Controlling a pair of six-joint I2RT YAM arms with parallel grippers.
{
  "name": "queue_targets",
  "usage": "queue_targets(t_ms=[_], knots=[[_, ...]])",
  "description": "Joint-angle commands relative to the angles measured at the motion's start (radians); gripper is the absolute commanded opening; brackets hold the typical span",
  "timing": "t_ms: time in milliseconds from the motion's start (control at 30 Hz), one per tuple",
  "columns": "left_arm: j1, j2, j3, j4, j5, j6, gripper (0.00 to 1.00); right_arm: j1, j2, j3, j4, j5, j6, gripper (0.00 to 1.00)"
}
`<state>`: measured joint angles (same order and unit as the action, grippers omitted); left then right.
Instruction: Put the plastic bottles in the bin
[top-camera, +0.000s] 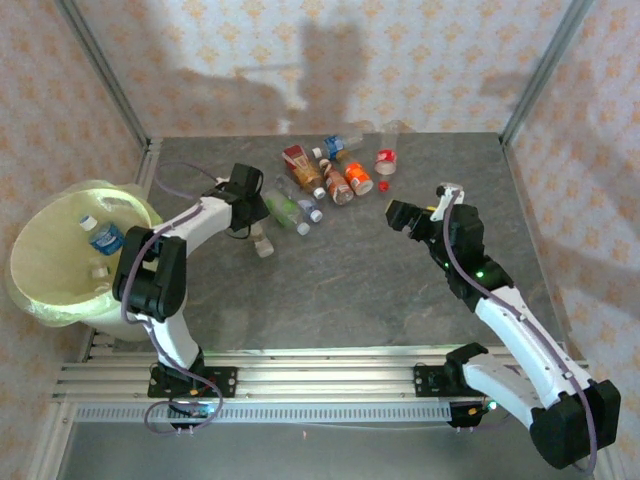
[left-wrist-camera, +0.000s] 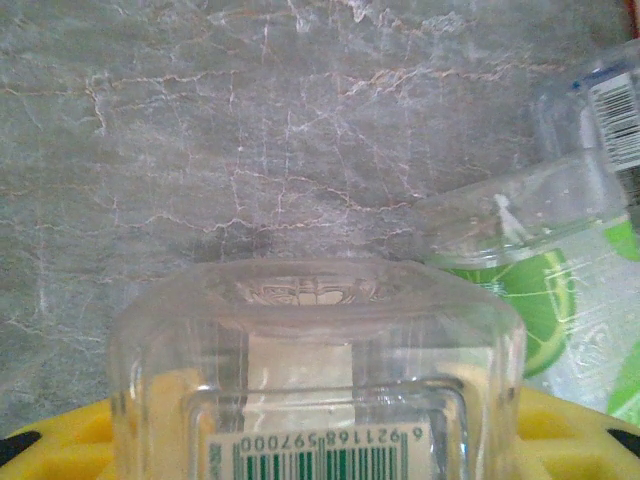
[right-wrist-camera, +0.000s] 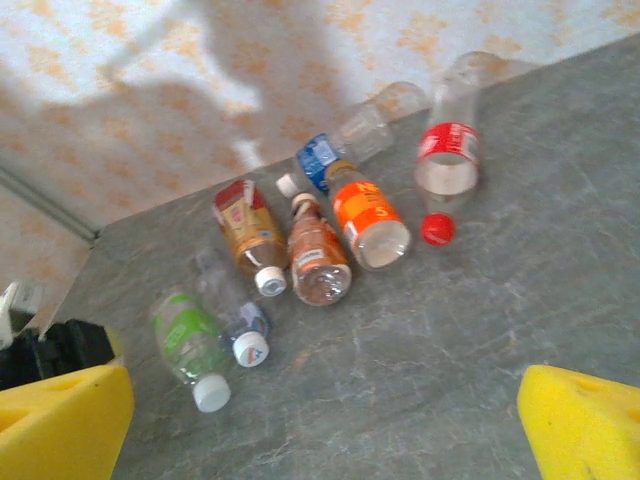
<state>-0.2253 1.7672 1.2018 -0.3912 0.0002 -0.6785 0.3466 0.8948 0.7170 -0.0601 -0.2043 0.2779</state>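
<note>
Basically a grasp step: left gripper has its jaws narrow around a clear bottle, with the yellow pads against both sides near the barcode end. To do it well, I'd judge: get a firm squeeze first, then lift straight up so the green-label bottle, just beside at 2 o'clock, isn't dragged. Then swing to the bin at 9 o'clock and let go over its middle. Left arm is stretched forward, elbow folded, wrist tipped down. Right gripper is wide and empty, at 3 o'clock of the bottle cluster, which lies at the table's 12 o'clock.
</note>
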Motion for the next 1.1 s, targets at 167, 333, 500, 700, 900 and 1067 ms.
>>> queue_targets(t_ms=[167,333,500,700,900,1067], knots=[[-0.015,-0.11,0.011,-0.032,0.016,0.04,0.41,0.012,-0.001,-0.034,0.122,-0.156,-0.068,0.99],[-0.029,-0.154,0.056,-0.062,0.031,0.04,0.41,0.014,0.017,-0.048,0.159,-0.103,-0.022,0.99],[-0.039,-0.192,0.107,-0.097,0.089,0.032,0.4,0.013,0.037,-0.047,0.168,-0.099,-0.003,0.99],[-0.071,-0.251,0.212,-0.125,0.141,0.054,0.4,0.014,0.067,-0.044,0.184,-0.115,0.022,0.99],[-0.073,-0.352,0.242,-0.114,0.168,0.071,0.39,0.013,0.082,-0.058,0.238,-0.117,0.04,0.99],[-0.048,-0.449,0.291,-0.162,0.119,0.119,0.4,0.014,0.095,-0.061,0.251,-0.099,0.027,0.99]])
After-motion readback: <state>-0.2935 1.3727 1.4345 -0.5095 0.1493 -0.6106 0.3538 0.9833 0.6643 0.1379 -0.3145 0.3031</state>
